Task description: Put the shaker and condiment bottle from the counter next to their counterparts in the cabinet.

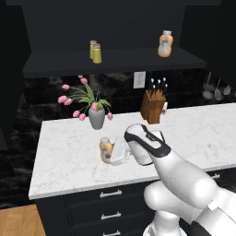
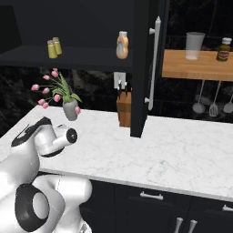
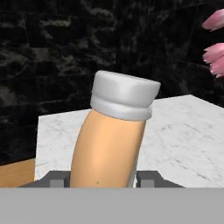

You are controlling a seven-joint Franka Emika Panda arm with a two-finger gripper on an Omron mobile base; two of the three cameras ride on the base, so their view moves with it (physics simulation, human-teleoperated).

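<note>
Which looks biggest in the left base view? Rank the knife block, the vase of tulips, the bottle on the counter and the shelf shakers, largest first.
1. Vase of tulips, flowers included.
2. Knife block.
3. Condiment bottle on the counter; partly hidden by the end effector, and nearer the camera, so unsure.
4. Shakers on the cabinet shelf; farther away.

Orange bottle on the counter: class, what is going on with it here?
The robot's gripper is closed around the orange bottle, which stands on the white counter near the flower vase. On the cabinet shelf above, two shakers stand together, and a matching orange bottle waits alone.
</note>
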